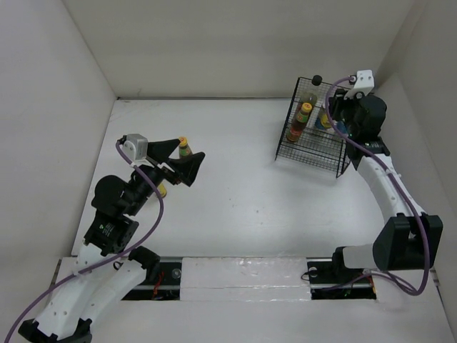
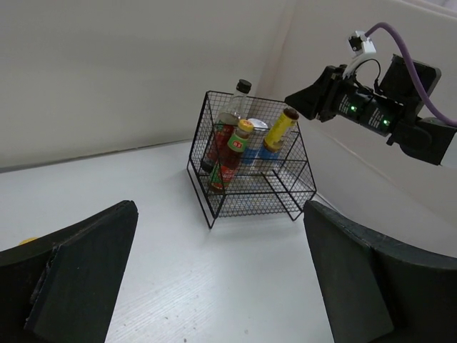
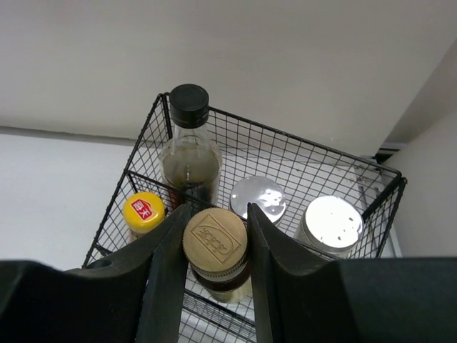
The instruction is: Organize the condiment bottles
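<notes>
A black wire basket (image 1: pixel 289 152) stands at the back right and holds a black-capped dark-sauce bottle (image 3: pixel 189 146), a yellow-capped red-sauce bottle (image 3: pixel 143 211) and two silver-lidded shakers (image 3: pixel 258 196) (image 3: pixel 330 222). My right gripper (image 3: pixel 215 214) is over the basket, shut on a gold-capped bottle (image 3: pixel 215 241), which shows tilted in the left wrist view (image 2: pixel 277 132). My left gripper (image 1: pixel 190 152) is open and empty at the left. A yellow-capped bottle (image 1: pixel 183 145) stands beside its fingers. Another (image 1: pixel 161 190) is partly hidden under the arm.
White walls enclose the table (image 1: pixel 235 200) on the left, back and right. The basket (image 2: pixel 250 204) sits close to the right wall. The left wrist view shows bare table between my left fingers (image 2: pixel 78 275) and the basket.
</notes>
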